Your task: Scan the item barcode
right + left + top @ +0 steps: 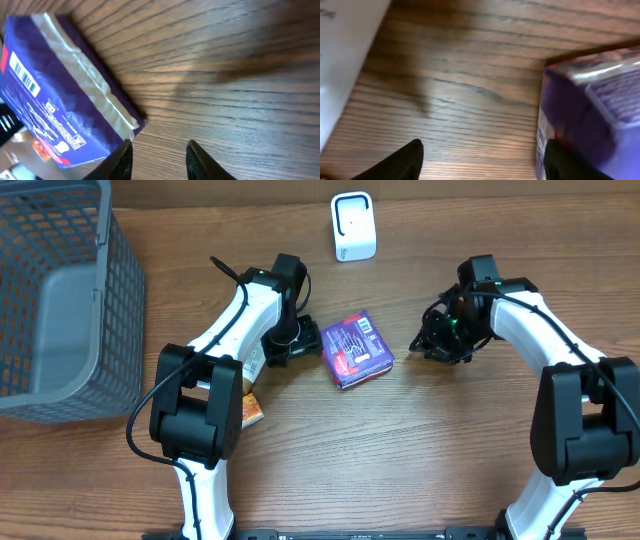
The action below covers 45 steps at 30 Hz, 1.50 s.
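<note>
Overhead: purple packet (358, 350) flat, skewed, barcode (366, 327) face-up near far edge.

No word or number can be read with certainty. On the purple package (357, 352) a barcode (24, 75) is printed in a white field, near one end of the top face. Beside it, lines of small white print (52, 117) are seen, but the letters are too blurred to be made out.
</note>
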{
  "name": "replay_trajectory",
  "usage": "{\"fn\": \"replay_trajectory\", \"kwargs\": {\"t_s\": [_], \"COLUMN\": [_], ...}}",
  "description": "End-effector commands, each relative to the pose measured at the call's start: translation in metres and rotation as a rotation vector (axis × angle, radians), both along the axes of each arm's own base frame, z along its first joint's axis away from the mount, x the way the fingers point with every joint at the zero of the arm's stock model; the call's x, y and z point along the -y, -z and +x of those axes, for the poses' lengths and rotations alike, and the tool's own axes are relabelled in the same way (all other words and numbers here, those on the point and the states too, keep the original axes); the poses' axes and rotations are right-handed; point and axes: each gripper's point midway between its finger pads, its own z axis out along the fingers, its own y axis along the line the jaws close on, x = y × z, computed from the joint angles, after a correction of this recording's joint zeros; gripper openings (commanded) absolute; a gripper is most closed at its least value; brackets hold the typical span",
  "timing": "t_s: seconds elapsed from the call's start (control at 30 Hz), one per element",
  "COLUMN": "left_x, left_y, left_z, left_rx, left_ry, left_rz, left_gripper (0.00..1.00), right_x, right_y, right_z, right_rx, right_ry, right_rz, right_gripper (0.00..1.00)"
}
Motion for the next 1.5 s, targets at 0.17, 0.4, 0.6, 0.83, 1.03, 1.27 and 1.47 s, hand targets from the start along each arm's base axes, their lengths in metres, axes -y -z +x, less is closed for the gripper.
{"fn": "replay_trajectory", "kwargs": {"t_s": [0.17,0.4,0.6,0.83,1.03,1.27,1.47], "left_x": [-0.045,-0.087,-0.116,-0.123,-0.123,-0.124,-0.123], "left_y": [-0.042,-0.063,-0.060,-0.060,-0.059,-0.059,-0.059], "left_z": [0.037,0.064,0.062,0.057,0.057,0.057,0.055], "left_rx": [0.060,0.130,0.106,0.084,0.084,0.086,0.078], "left_ry": [-0.052,-0.178,-0.284,-0.309,-0.308,-0.308,-0.306], "left_rz": [-0.036,-0.044,0.005,0.008,0.009,0.016,0.017], "left_gripper": [0.62,1.00,1.00,1.00,1.00,1.00,1.00], "right_x": [-0.005,-0.088,-0.154,-0.169,-0.171,-0.180,-0.164], "right_y": [-0.095,-0.107,-0.092,-0.041,-0.013,0.007,0.020], "right_z": [0.014,-0.003,-0.014,-0.023,-0.024,-0.034,-0.026], "right_rx": [0.337,0.546,0.703,0.723,0.723,0.705,0.684], "right_ry": [-0.184,-0.395,-0.476,-0.644,-0.694,-0.741,-0.738], "right_rz": [-0.199,-0.390,-0.541,-0.781,-0.898,-0.903,-0.993], "right_gripper": [0.43,0.53,0.59,0.61,0.61,0.57,0.54]}}
